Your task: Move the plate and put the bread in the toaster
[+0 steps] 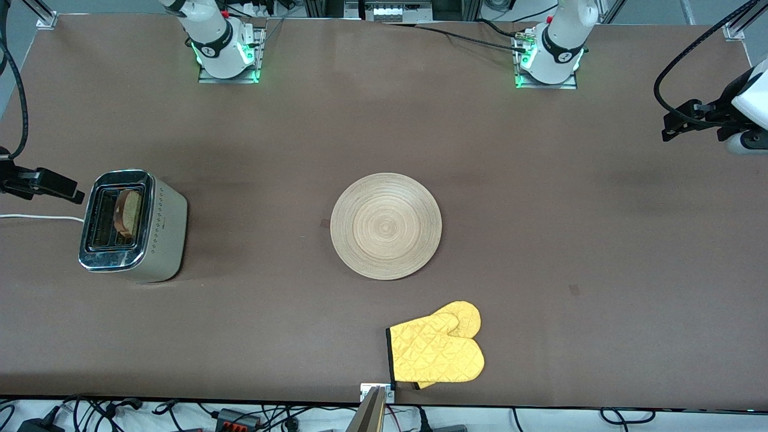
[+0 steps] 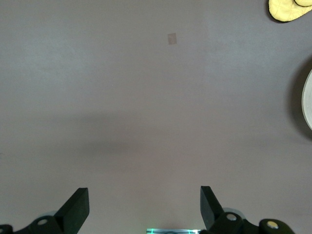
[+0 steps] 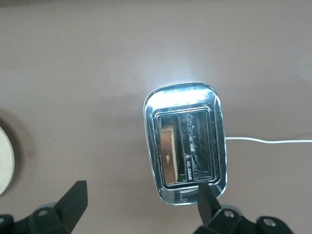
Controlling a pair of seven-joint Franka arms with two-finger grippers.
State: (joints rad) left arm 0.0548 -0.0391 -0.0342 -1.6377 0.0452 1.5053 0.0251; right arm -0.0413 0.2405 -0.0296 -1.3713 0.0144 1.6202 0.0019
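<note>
At the left edge of the frame, the right gripper [image 3: 139,207] hangs released above the toaster [image 1: 133,225], whose inner slot already holds the bread [image 1: 128,212], while the plate [image 1: 386,225] lies mid-tabletop and the left gripper [image 2: 145,209] waits open over bare tabletop.

A yellow oven mitt [image 1: 437,351] lies on a brown table [image 1: 540,228].

The mitt is quilted, with a dark trim along its cuff, and rests flat near the table edge closest to the front camera, about midway along the table's length. Its thumb and rounded tip point toward the left arm's end of the table. A small darker patch [image 1: 574,290] marks the brown surface, well apart from the mitt, toward the left arm's end. In the left wrist view, the mitt shows only partly at a corner.
</note>
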